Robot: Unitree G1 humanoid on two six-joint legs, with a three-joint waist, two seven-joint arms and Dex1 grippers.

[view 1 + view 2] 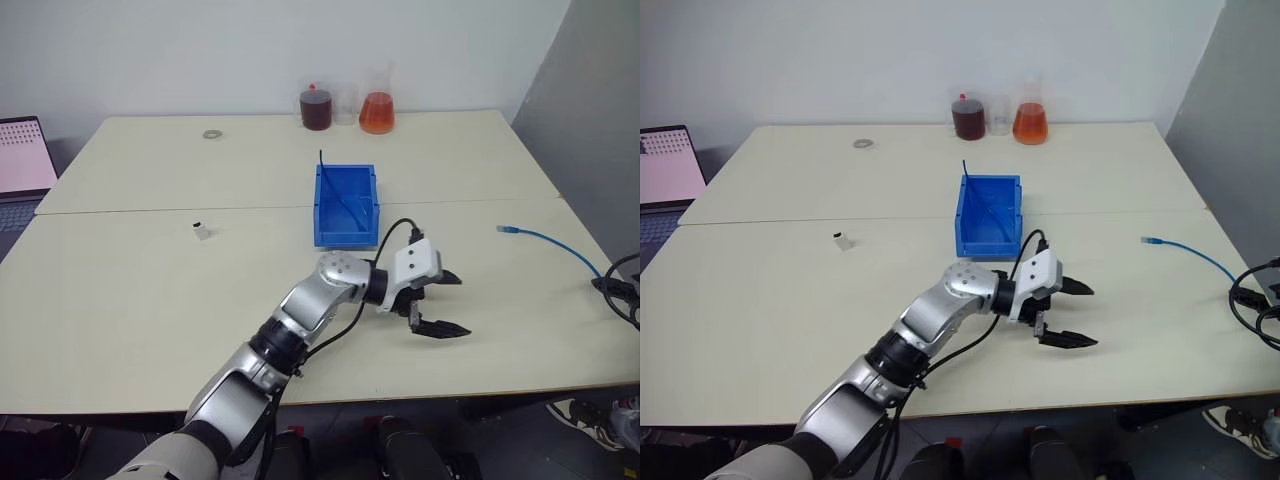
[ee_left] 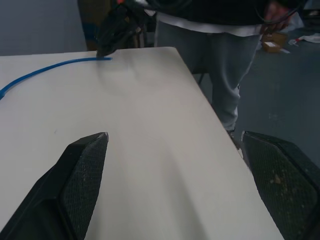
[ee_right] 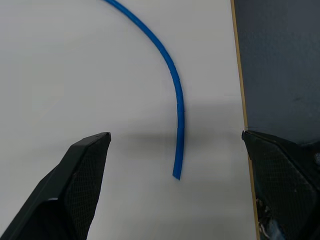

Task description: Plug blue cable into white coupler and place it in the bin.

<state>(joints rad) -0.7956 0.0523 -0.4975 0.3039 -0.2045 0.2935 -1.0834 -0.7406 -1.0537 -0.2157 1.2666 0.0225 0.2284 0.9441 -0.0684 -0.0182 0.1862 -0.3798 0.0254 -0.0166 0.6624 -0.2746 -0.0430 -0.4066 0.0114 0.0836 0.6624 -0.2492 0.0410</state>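
Blue cable (image 1: 548, 240) lies loose near the table's right edge; white coupler (image 1: 202, 232) sits far left, bin (image 1: 346, 205) between. Left gripper (image 1: 440, 303) and right gripper (image 3: 175, 190): jaws wide, empty. Recommend gripping just behind the plug.
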